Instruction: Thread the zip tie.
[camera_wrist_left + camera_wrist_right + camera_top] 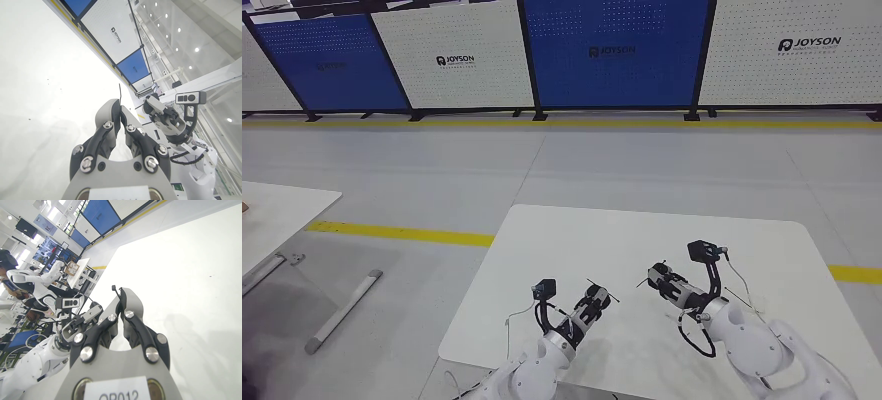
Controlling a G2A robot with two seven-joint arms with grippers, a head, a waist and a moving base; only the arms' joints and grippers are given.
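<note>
Two pincers (120, 108) (120, 298) apart, inside table (542, 230) edges

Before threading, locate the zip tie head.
Right wrist view: the zip tie head juts just past the fingertips of the right gripper, over the white table.

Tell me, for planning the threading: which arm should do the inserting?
Probably left: the left gripper is shut on a thin black plastic zip tie tail that juts straight past it; the right gripper pinches the square head end.
</note>
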